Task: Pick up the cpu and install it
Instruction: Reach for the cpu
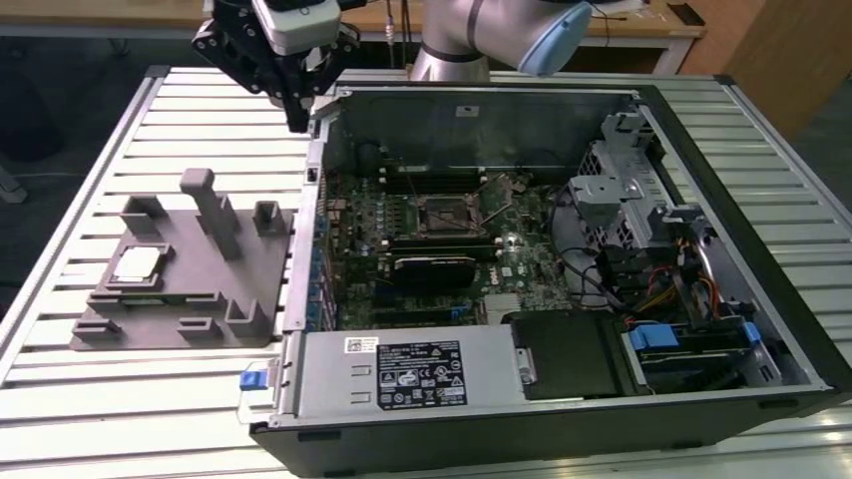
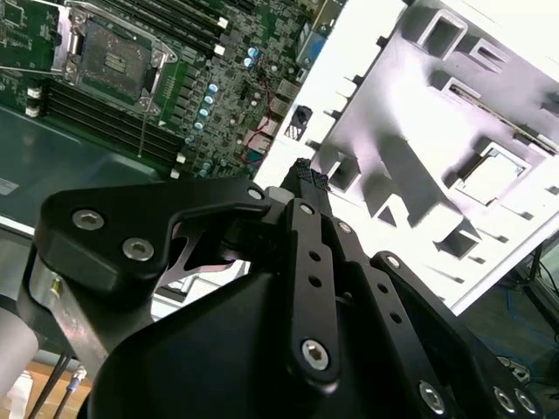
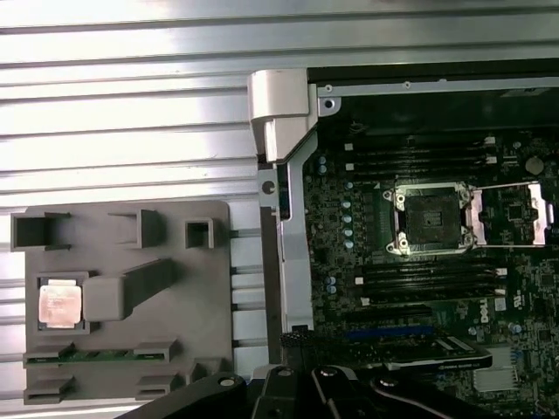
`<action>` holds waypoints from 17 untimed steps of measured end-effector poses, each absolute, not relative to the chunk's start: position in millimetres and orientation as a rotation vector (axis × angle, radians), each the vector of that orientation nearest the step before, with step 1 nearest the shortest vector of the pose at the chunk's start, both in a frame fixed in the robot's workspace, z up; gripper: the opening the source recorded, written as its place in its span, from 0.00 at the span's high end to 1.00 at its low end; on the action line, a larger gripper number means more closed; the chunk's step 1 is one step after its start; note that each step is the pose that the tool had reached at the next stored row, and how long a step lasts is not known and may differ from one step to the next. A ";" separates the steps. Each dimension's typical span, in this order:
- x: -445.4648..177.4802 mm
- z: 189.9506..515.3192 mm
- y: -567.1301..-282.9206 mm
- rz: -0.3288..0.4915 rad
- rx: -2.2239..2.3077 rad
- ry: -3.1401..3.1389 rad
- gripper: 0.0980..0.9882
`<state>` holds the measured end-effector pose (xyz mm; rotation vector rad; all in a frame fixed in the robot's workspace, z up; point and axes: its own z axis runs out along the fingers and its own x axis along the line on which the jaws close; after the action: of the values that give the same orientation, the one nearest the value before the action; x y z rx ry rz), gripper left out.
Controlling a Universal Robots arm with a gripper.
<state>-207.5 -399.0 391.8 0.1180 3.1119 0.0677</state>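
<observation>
Glare whitens the grey fixture [image 2: 393, 96] in the second wrist view; elsewhere light is even.

Below me is a metal table [image 1: 80, 384], its top made of long pale slats running side by side with dark grooves between them and a plain frame around the edge. Two things lie directly on it. Toward the exterior view's left sits a grey plastic fixture [image 1: 200, 304], a flat base with upright blocks and posts rising from it. Just beside it, toward the exterior view's right, a black computer case [image 1: 466, 125] lies on its side (open face up). In the first wrist view I see a narrow strip of slats between the two, so they do not touch.
</observation>
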 end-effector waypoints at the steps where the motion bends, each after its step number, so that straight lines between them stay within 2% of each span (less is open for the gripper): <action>1: -208.5 391.7 -398.9 0.068 0.118 3.112 0.99; 17: -221.1 391.2 -398.9 0.068 0.118 3.112 0.99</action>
<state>-221.1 -398.9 391.2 0.1180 3.1119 0.0677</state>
